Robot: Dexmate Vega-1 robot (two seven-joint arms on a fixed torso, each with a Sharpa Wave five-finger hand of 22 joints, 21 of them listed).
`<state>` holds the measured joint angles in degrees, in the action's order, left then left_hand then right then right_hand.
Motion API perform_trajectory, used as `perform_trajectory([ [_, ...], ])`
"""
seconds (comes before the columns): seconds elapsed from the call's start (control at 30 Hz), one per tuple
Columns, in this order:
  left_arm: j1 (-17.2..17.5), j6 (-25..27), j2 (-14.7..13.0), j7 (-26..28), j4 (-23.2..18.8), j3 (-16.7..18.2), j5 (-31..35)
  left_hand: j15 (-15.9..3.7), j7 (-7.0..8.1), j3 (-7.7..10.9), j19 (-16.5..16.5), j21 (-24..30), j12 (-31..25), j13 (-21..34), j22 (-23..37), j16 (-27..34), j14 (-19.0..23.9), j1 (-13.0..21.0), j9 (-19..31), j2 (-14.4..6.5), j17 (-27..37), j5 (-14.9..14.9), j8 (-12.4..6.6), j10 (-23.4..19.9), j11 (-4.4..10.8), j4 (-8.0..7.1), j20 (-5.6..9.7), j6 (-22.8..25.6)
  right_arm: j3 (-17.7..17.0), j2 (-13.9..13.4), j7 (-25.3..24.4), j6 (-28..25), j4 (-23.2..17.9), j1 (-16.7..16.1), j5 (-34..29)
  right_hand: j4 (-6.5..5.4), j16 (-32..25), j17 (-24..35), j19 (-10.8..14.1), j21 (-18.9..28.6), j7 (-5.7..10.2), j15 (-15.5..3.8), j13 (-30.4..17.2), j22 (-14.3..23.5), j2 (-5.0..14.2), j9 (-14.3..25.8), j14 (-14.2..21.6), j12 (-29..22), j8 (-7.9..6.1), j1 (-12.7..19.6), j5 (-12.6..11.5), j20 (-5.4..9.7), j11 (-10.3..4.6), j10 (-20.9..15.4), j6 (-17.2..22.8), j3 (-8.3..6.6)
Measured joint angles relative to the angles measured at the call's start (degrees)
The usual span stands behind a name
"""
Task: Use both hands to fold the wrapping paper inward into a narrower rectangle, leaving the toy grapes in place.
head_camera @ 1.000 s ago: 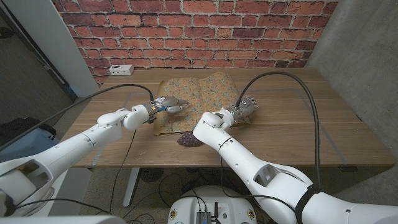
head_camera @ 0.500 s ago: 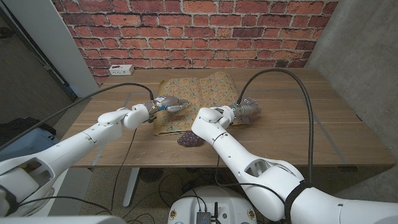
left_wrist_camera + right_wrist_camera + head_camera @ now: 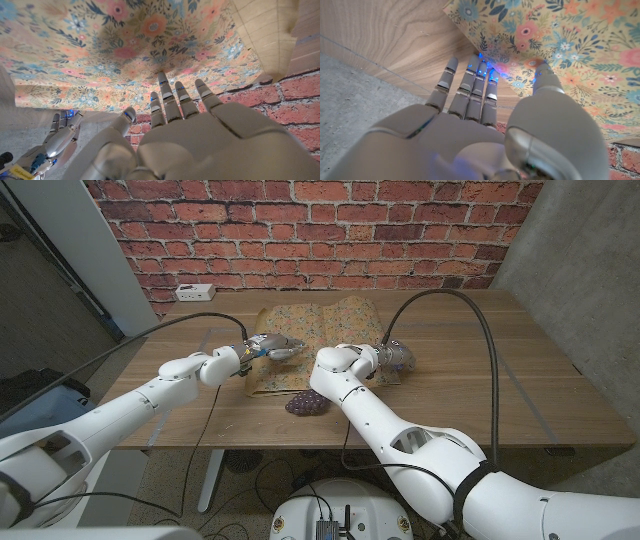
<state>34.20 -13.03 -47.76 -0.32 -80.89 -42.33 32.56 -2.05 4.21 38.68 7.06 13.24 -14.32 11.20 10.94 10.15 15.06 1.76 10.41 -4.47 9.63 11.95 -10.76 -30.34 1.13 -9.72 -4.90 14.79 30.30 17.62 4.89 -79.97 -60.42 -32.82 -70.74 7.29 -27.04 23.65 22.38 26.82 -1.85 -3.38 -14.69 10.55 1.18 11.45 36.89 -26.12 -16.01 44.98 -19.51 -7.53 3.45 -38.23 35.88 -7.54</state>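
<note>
Left hand [image 3: 272,348] sits over the left edge of the wrapping paper [image 3: 315,330], fingers extended and apart, holding nothing that I can see. In the left wrist view the fingers [image 3: 176,100] point along the floral sheet, not clearly touching it.

Right hand [image 3: 392,358] is at the paper's right edge. Right wrist view shows fingers [image 3: 470,85] straight beside the paper's edge and the thumb [image 3: 544,75] against the print, so it looks like a light pinch, but I can't tell if it's really gripping.

Toy grapes [image 3: 305,404] sit at the near edge of the paper, between the arms, close to the right forearm.

Risks:
- weak pinch, so the edge slips out mid-fold
- only one side lifted, so the sheet skews or drags across the wooden table [image 3: 470,380]
- forearm sweep or sheet drag shifts the grapes
</note>
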Motion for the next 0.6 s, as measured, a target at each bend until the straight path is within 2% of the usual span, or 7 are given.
perform_trajectory([
  [0.07,-0.1,-0.1,0.0,0.1,0.2,0.0,-0.1,0.00,0.00,0.00,0.0,0.0,0.0,0.0,0.0,0.0,0.0,0.0,0.0,0.0,0.0,0.0,0.00,0.0,0.00,0.00,0.00,0.0,-0.2,0.1,0.8,0.0,1.0,0.6,-0.1,1.05,-1.3,1.1,0.1,0.0,0.35,-0.11,-0.4,0.0,0.02,0.0,1.4,-0.2,2.15,3.2,-0.4,1.03,-0.86,0.3,-3.7,-0.40],
  [0.13,-0.1,-0.2,0.1,0.2,0.3,-0.1,-0.2,0.00,0.13,0.00,0.0,0.0,0.0,0.0,0.0,0.0,0.0,0.0,0.0,0.0,0.0,0.0,0.00,0.0,0.00,0.00,0.00,-0.1,-0.7,0.4,1.2,0.0,2.0,1.1,0.0,1.72,-5.6,4.6,1.1,0.0,0.26,-0.52,-1.6,0.3,0.74,0.1,4.8,-2.4,3.71,8.4,-0.8,2.36,-2.32,-1.1,-5.8,-0.82],
  [0.23,-0.2,-0.3,0.1,0.2,0.5,-0.1,-0.2,0.00,0.19,0.00,0.0,0.0,0.0,0.0,0.0,0.0,0.0,0.0,0.0,0.0,0.0,0.0,0.00,0.0,0.00,0.00,0.00,-0.2,-1.4,0.7,0.5,0.1,2.7,1.7,1.3,1.87,-20.9,20.7,4.3,2.0,-0.12,-1.62,-9.1,1.2,1.45,1.1,8.8,-11.4,4.52,19.2,-1.1,3.81,-4.89,-4.1,-6.2,0.54],
  [0.33,-0.4,-0.5,0.2,0.3,0.7,-0.2,-0.3,0.00,0.19,0.00,0.0,0.0,0.0,0.1,0.0,0.0,0.0,0.0,0.0,0.0,0.0,0.0,0.00,0.0,0.00,0.00,0.00,-0.2,-1.9,0.8,-2.4,0.1,2.4,1.7,4.8,2.00,-32.6,32.7,8.1,5.8,-0.58,-2.37,-18.3,2.1,3.34,2.2,12.0,-21.1,4.33,28.9,-1.3,4.60,-6.76,-6.4,-3.2,0.95],
  [0.4,-0.5,-0.5,0.2,0.3,1.0,-0.3,-0.3,0.00,0.19,0.00,0.0,0.0,0.0,0.1,0.0,0.0,0.0,0.0,0.0,0.0,0.0,0.0,0.00,0.0,0.00,0.00,0.00,-0.2,-1.9,0.6,-4.8,0.1,1.7,1.5,7.2,1.89,-37.4,38.7,10.2,8.3,-0.84,-3.06,-21.4,2.4,3.61,2.7,13.7,-25.1,3.42,32.4,-0.6,4.74,-7.56,-7.4,0.0,1.16],
  [0.5,-0.7,-0.6,0.3,0.3,1.3,-0.4,-0.3,-0.21,0.19,0.00,0.0,0.0,0.0,0.1,0.0,0.0,-0.2,0.0,0.0,0.0,0.0,0.0,0.00,0.0,0.00,0.00,0.00,-0.2,-2.0,0.1,-9.1,0.1,-0.1,1.0,11.7,1.30,-39.7,44.2,12.1,11.2,-0.72,-3.47,-22.0,2.9,3.67,3.2,14.9,-27.5,1.54,33.6,0.0,4.47,-7.35,-9.2,6.5,1.21],
  [0.6,-0.9,-0.9,0.4,0.4,1.6,-0.5,-0.3,-0.21,0.51,0.00,0.0,0.0,0.0,0.1,0.0,0.0,-0.2,0.0,0.0,0.0,0.0,0.0,0.00,0.2,0.21,0.00,0.00,-0.5,-1.9,-1.0,-13.3,0.2,-3.3,0.0,16.1,1.30,-39.7,45.8,12.5,12.4,-0.27,-3.47,-22.9,3.1,4.09,3.9,14.9,-28.2,0.25,34.1,0.3,4.46,-7.65,-9.7,9.6,1.21],
])
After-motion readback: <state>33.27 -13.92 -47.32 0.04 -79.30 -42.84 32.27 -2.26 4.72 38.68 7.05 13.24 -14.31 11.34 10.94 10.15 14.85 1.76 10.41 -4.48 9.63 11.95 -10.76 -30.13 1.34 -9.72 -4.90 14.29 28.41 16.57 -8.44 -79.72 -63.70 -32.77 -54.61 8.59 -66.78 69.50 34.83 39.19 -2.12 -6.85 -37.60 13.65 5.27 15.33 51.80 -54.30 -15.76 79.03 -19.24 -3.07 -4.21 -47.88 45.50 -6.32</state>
